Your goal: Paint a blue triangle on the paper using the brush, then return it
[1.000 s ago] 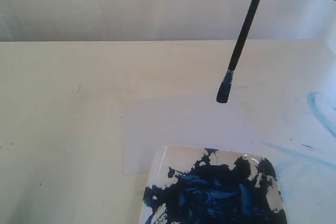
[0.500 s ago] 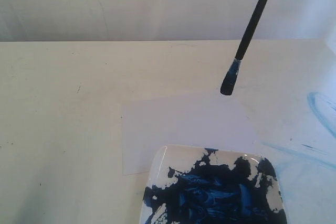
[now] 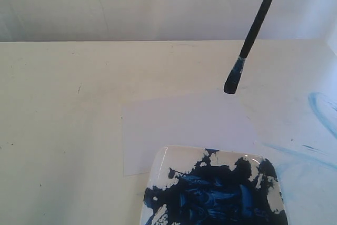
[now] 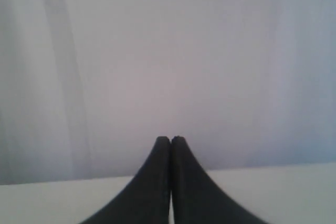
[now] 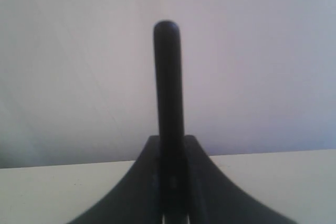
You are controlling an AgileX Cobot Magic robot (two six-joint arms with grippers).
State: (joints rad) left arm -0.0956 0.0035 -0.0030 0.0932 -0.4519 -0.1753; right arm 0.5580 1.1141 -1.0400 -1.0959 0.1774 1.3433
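Exterior view: a long thin black-handled brush (image 3: 255,30) with a silver ferrule hung over the cream table (image 3: 52,104), its dark-blue bristle tip lowest.
Brush axis: steeply tilted, the handle running up and to the right out of frame, the tip down and left.
Key relation: the tip stood just beyond the far right corner of the pale, thin rectangular paper (image 3: 184,125); the sheet lay nearer the camera and to the left of the tip.
Contact: judged raised off the surface; not confirmed.
Blue triangle: none visible; the paper was unmarked.
Other items: a white square dish (image 3: 174,154) smeared with dark-blue paint overlapped the sheet's near edge; pale blue smears (image 3: 321,109) marked the table at right.
Right wrist view: the right gripper (image 5: 170,140) was closed on the brush handle (image 5: 167,87), whose butt end stood above the jaws. This grip was out of frame in the exterior view.
Left wrist view: the left gripper (image 4: 170,139) had its jaws pressed together, held nothing, and faced a plain wall.
Nearer arm: the right, judged.
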